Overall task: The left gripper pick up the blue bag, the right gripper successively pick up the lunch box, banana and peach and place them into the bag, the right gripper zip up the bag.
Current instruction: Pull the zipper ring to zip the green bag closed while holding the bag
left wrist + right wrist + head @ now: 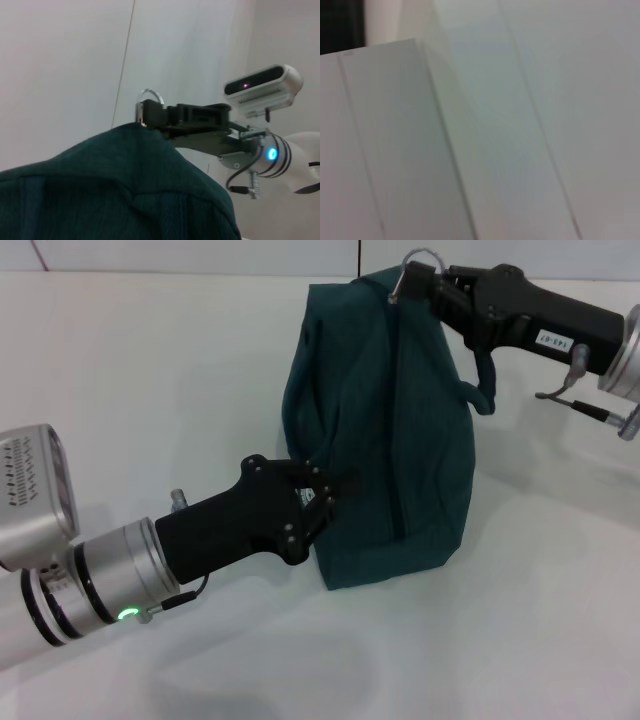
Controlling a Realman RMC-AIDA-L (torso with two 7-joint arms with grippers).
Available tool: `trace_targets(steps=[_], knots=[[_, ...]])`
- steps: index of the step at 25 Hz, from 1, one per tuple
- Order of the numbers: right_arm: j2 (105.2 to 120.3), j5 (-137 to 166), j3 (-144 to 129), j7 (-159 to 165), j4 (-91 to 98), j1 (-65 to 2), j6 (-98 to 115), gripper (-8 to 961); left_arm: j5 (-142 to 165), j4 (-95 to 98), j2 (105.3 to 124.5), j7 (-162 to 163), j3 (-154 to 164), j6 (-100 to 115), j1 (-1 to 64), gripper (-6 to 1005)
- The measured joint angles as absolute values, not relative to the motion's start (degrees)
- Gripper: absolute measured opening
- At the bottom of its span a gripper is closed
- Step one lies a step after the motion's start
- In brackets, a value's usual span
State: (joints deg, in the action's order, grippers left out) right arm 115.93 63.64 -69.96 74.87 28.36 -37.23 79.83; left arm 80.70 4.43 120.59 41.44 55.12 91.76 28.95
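Looks like a robot lab or test cell. Plain white tabletop [150, 390], bare white panelled walls [65, 60] with seams, no household clutter. Two-arm rig with wrist cameras and ring lights works over it. Nothing domestic or retail in sight.

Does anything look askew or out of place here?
Nothing spilled or damaged. The blue bag leans and sags on the table, pinched by the left gripper while the right gripper holds its zipper ring.
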Motion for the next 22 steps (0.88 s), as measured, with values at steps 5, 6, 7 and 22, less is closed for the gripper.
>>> trace_targets(steps=[5, 6, 7, 22], knots=[[115.93, 63.75, -70.41, 74.60, 28.29, -37.23, 78.10, 9, 80.60, 4.46, 120.38, 41.43, 55.20, 92.76, 28.79, 55], [115.93, 63.80, -70.44, 74.47, 28.27, -37.11, 78.12, 9, 80.55, 4.54, 120.32, 41.42, 55.19, 93.14, 28.71, 55], [115.92, 63.81, -70.47, 74.17, 28.26, -36.90, 78.38, 9, 80.50, 4.69, 120.24, 41.42, 55.13, 93.79, 28.59, 55], [115.92, 63.13, -70.76, 63.07, 32.48, -26.60, 99.78, 10, 75.28, 15.07, 116.28, 48.02, 54.20, 95.87, 22.70, 54]])
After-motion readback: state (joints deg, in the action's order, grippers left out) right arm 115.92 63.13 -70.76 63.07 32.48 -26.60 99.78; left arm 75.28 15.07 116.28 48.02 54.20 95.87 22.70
